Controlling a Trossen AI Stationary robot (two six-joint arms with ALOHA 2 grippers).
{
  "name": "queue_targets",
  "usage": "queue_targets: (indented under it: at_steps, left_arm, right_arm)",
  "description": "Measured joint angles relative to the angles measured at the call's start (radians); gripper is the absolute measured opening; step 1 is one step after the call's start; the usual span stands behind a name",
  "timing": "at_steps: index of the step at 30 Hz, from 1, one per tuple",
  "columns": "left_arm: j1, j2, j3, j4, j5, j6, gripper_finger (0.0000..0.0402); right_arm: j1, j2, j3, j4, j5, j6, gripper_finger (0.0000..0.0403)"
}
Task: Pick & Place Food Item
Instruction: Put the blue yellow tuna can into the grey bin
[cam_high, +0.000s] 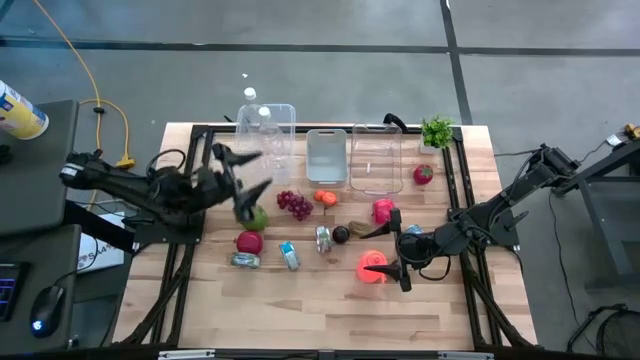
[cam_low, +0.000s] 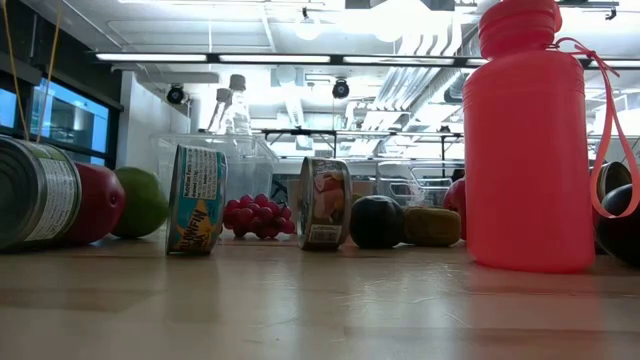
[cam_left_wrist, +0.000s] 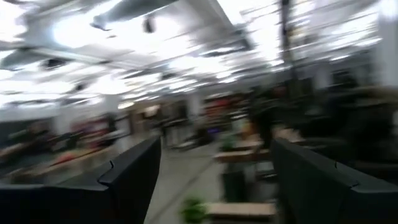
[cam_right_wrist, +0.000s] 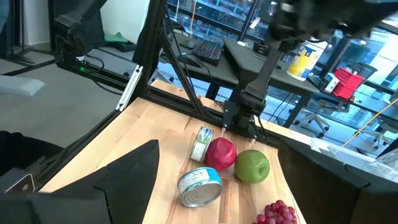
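Food items lie on the wooden table (cam_high: 330, 310): a green apple (cam_high: 258, 217), a red apple (cam_high: 249, 241), red grapes (cam_high: 294, 204), an orange piece (cam_high: 325, 198), a dark round fruit (cam_high: 341, 235) and a strawberry (cam_high: 424, 174). My left gripper (cam_high: 243, 180) stands open above the table's left part, over the green apple, with nothing between its fingers (cam_left_wrist: 134, 180). My right gripper (cam_high: 398, 250) is open at the right, beside a pink bottle (cam_high: 375, 267), and faces the apples (cam_right_wrist: 252, 167).
Four cans (cam_high: 245, 260) (cam_high: 289, 256) (cam_high: 323, 238) lie among the fruit. Clear containers (cam_high: 268, 130) (cam_high: 327, 157) (cam_high: 376, 158) stand along the far edge, with a small green plant (cam_high: 437, 131) at the far right. A pink-red item (cam_high: 383, 210) lies near my right gripper.
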Motion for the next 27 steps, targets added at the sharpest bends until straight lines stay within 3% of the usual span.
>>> queue_targets:
  at_steps: [5,11,16,21,27]
  left_arm:
    - [-0.085,0.04,0.076,-0.134,0.055,-0.05,0.0294]
    - [-0.114,0.16,0.221,-0.373,0.109,-0.157,0.0294]
    - [-0.099,0.282,0.322,-0.627,0.267,-0.204,0.0294]
    - [-0.073,0.342,0.345,-0.89,0.453,-0.094,0.0294]
    - [0.011,0.359,0.347,-0.937,0.661,-0.182,0.0294]
  right_arm:
    - [0.0,0.0,0.0,0.0,0.0,0.001,0.0317]
    - [0.0,0.0,0.0,0.0,0.0,0.001,0.0317]
    - [0.0,0.0,0.0,-0.002,0.0,0.003,0.0317]
    - [0.0,0.0,0.0,-0.007,-0.001,0.006,0.0317]
    - [0.0,0.0,0.0,-0.007,-0.001,0.006,0.0317]
